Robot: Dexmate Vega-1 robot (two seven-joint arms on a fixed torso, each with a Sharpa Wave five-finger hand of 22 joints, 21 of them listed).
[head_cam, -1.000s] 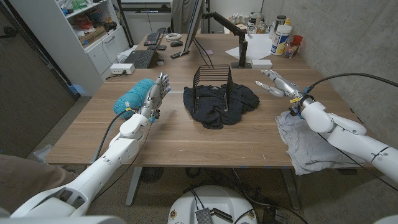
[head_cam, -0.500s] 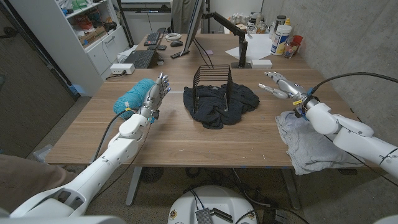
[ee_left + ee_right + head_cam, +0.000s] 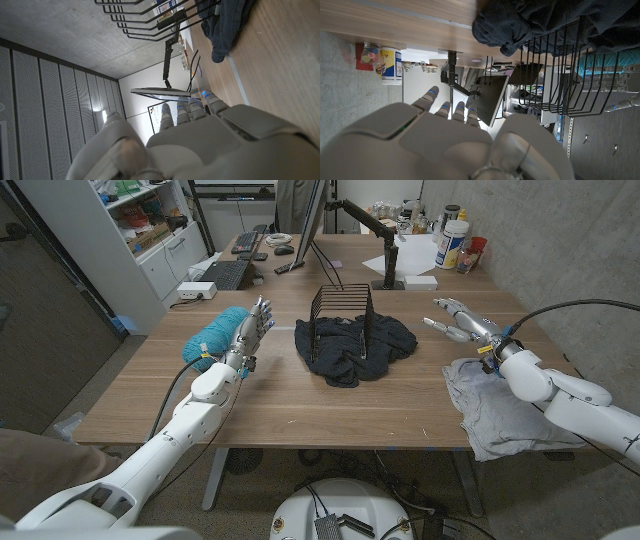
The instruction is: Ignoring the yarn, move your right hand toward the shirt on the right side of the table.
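A crumpled light grey shirt lies at the table's right side and partly hangs over the edge. My right hand is open, fingers spread, above the wood just beyond the shirt's far end; its forearm crosses over the shirt. The palm side of that hand fills the lower part of the right wrist view. A teal ball of yarn sits at the left, with my open left hand upright beside it, fingers straight; the left wrist view shows that hand from behind.
A dark navy garment lies mid-table, draped through a black wire rack; both also appear as the garment and rack. A monitor arm, white papers and containers stand at the far right. Bare wood stretches along the front.
My right hand and wrist have shifted to the right, away from the dark garment and along the far end of the grey shirt. The left arm has stayed put.
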